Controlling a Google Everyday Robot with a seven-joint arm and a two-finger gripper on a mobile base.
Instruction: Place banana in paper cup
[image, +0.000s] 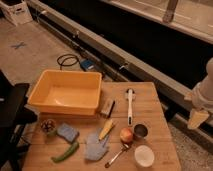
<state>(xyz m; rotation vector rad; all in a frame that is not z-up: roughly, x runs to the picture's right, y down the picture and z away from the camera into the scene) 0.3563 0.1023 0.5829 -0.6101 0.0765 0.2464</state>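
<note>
The small yellow banana (106, 129) lies on the wooden table (150, 107), partly on a blue-grey cloth (95, 146). The white paper cup (144, 155) stands upright near the table's front right corner, to the right of a metal spoon (117, 155). My gripper (198, 118) hangs off the table's right edge, well to the right of and apart from both the banana and the cup. The arm above it shows at the right border.
A yellow plastic bin (66, 91) fills the back left of the table. A red-orange apple (126, 134), dark metal cup (140, 131), white brush (130, 104), green pepper (65, 152), blue sponge (67, 132), small bowl (48, 126) and a brown block (107, 107) lie around.
</note>
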